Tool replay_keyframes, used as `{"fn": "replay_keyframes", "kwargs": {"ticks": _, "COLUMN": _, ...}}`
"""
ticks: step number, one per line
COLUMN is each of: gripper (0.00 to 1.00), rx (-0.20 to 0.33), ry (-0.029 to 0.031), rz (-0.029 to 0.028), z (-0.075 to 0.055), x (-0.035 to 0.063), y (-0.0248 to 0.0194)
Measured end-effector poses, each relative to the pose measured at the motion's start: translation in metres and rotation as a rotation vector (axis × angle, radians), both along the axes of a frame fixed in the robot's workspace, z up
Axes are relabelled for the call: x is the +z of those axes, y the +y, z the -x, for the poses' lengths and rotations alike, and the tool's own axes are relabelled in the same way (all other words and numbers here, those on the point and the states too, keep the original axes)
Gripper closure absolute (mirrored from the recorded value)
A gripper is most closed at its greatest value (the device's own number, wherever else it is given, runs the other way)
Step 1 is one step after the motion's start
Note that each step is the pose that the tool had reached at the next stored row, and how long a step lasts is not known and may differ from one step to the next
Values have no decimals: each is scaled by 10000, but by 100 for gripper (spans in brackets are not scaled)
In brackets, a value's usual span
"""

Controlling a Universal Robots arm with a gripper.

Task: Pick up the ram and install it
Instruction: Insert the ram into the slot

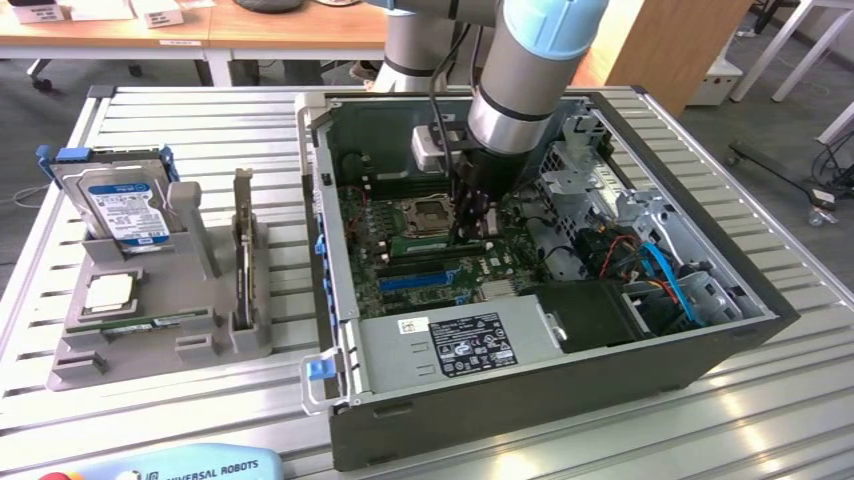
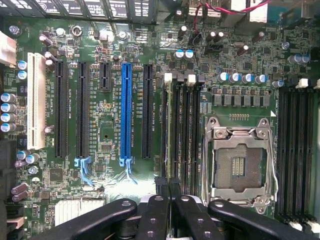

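Note:
The ram (image 2: 169, 130) shows edge-on as a thin green strip, running along the memory slot nearest the black expansion slots. My gripper (image 2: 169, 186) is shut on its near end, black fingertips (image 2: 161, 182) pressed close together. Whether the stick is seated in the slot I cannot tell. In the exterior view the gripper (image 1: 474, 225) reaches down into the open computer case (image 1: 400, 420), just to the exterior view's right of the empty processor socket (image 1: 424, 212). A second, similar green stick (image 1: 134, 323) lies flat at the front of the grey tray (image 1: 80, 375).
The tray also holds a hard drive (image 1: 127, 210), a square silver processor (image 1: 110, 290) and an upright expansion card (image 1: 243, 250). Inside the case are the power supply (image 1: 461, 345), cables and a drive cage. A blue slot (image 2: 126, 115) and the open socket (image 2: 239, 162) flank the memory slots.

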State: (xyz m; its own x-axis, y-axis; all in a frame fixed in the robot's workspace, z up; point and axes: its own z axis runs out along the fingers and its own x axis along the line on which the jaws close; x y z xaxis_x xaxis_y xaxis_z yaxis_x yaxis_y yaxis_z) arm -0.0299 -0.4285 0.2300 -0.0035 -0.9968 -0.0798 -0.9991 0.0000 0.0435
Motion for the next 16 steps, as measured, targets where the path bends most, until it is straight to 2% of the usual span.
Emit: {"fn": "replay_keyframes", "kwargs": {"ticks": 16, "gripper": 88, "rx": 2, "ry": -1, "rz": 3, "z": -1, "x": -13, "y": -2}}
